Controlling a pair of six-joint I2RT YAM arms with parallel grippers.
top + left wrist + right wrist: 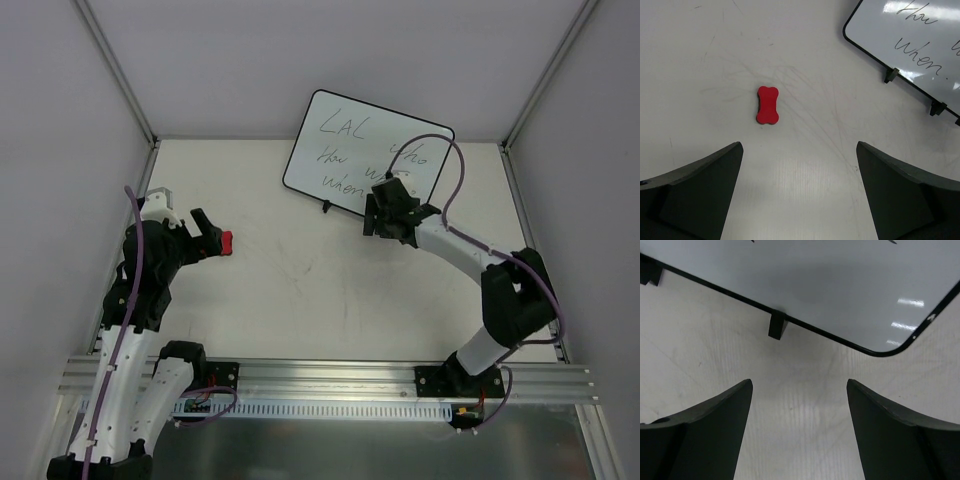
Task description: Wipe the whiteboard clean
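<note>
The whiteboard [350,140] lies tilted at the table's far middle, with black handwritten words on it. Its corner shows in the left wrist view [910,40] and its near edge with a black foot in the right wrist view [840,285]. A small red bone-shaped eraser [227,242] lies on the table at the left, also in the left wrist view [768,104]. My left gripper [210,238] [799,170] is open and empty, just left of the eraser. My right gripper [385,205] is open and empty over the board's near right edge [800,405].
Grey walls with metal posts enclose the white table [320,290]. An aluminium rail [330,378] runs along the near edge. The right arm's purple cable [452,170] arcs over the board's right corner.
</note>
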